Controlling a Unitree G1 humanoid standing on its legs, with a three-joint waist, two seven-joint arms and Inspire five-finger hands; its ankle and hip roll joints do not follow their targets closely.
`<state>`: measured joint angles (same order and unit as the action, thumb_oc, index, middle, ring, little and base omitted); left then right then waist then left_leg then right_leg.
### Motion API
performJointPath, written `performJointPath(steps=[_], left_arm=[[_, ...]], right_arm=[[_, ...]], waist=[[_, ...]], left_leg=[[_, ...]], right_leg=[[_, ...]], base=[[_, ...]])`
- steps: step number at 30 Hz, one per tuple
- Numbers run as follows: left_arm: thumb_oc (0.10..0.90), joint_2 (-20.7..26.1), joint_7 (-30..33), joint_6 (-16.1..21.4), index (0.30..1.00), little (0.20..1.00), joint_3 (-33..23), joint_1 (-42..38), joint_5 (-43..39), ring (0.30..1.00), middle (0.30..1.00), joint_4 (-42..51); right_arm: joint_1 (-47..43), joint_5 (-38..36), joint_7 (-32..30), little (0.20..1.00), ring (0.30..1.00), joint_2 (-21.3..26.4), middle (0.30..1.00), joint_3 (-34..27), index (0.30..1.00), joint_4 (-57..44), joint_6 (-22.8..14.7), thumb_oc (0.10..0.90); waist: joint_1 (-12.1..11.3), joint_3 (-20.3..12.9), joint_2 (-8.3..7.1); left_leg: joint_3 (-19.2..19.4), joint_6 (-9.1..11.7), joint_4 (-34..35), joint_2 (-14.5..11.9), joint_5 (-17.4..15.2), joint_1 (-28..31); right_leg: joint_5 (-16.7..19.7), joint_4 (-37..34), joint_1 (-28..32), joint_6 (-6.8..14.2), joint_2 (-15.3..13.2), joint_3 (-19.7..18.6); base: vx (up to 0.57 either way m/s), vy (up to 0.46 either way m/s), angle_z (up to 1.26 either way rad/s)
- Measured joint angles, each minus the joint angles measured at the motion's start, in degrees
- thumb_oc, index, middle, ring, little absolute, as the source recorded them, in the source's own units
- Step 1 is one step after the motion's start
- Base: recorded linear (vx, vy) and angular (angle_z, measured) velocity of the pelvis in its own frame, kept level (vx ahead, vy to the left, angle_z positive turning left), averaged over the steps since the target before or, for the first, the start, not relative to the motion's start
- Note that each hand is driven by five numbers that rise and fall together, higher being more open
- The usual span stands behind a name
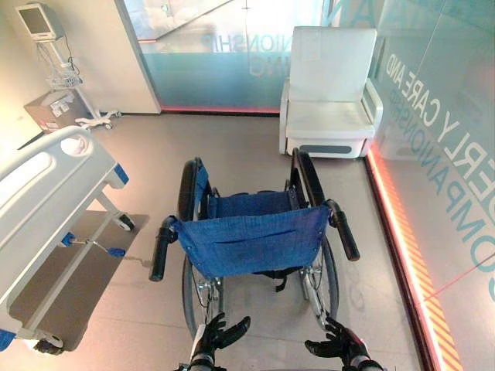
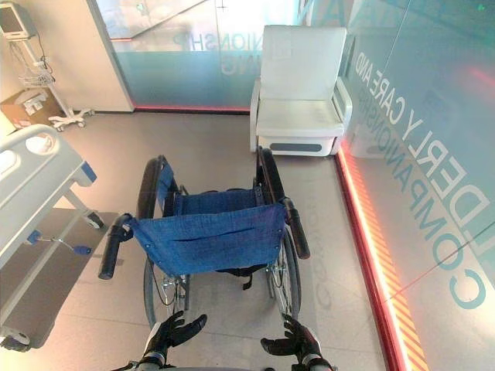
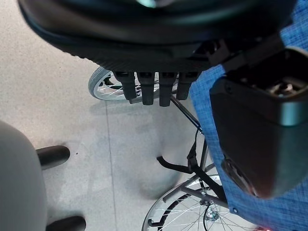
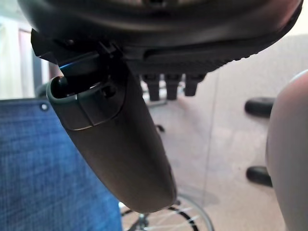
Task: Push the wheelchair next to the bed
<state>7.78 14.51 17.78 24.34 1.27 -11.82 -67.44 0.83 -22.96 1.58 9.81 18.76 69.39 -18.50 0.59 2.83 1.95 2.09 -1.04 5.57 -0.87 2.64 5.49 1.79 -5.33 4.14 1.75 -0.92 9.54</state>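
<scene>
From the head camera I see the wheelchair (image 1: 251, 243) standing mid-floor with its blue fabric back toward me and both black push handles sticking out rearward. The bed (image 1: 42, 205) lies off to my left, well apart from the chair, its white footboard end nearest. A white armchair (image 1: 329, 93) sits against the glass wall (image 1: 441, 116) ahead, and a monitor stand (image 1: 54, 54) is in the far left corner.

Left hand (image 1: 219, 334) and right hand (image 1: 338, 344) both show low in the head views, behind the chair and below the handles, touching nothing. Fingers on each are spread and relaxed, thumbs out.

The wrist views add what the head views lack. Left wrist: my fingers (image 3: 150, 89) hang straight and loose with floor past them, the blue backrest beside the thumb, and the chair's spoked wheel and frame close by. Right wrist: thumb (image 4: 120, 144) extended, fingers straight, blue fabric to one side, a wheel rim beyond. Neither hand holds anything.
</scene>
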Motion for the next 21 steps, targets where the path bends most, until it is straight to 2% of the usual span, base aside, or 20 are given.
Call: performJointPath(steps=[13,16,21], left_arm=[[0.8,-0.02,-0.83,0.0,0.9,0.9,-0.06,-0.03,-0.37,0.9,0.9,0.09],[0.8,-0.11,0.53,0.23,0.9,0.9,-0.78,0.42,-3.57,0.9,0.9,0.12],[0.8,0.13,1.67,0.42,0.9,0.9,-10.44,1.27,-15.01,0.9,0.9,1.12]], right_arm=[[-0.07,-0.25,-1.9,0.9,0.9,0.01,0.9,-0.15,0.9,0.0,0.09,0.8],[-0.07,-3.74,-1.76,0.9,0.9,0.0,0.9,-0.46,0.9,-0.09,0.22,0.8],[0.77,-11.71,-1.44,0.9,0.9,1.02,0.9,-4.46,0.9,-5.86,2.82,0.8]], waist=[[0.02,0.24,0.42],[0.01,0.41,0.41],[-0.22,0.97,-0.21]], left_leg=[[-0.02,0.0,0.0,0.0,0.01,0.08],[-0.03,0.01,0.01,0.0,0.0,0.28],[-0.19,0.0,0.01,-0.08,0.01,0.35]], right_leg=[[0.09,0.0,0.2,0.02,0.0,0.04],[0.04,0.0,0.4,0.08,0.0,0.04],[0.04,-0.01,0.53,0.06,0.08,0.19]], base=[[0.0,0.0,0.0],[0.0,-0.01,0.0],[0.02,-0.048,0.02]])
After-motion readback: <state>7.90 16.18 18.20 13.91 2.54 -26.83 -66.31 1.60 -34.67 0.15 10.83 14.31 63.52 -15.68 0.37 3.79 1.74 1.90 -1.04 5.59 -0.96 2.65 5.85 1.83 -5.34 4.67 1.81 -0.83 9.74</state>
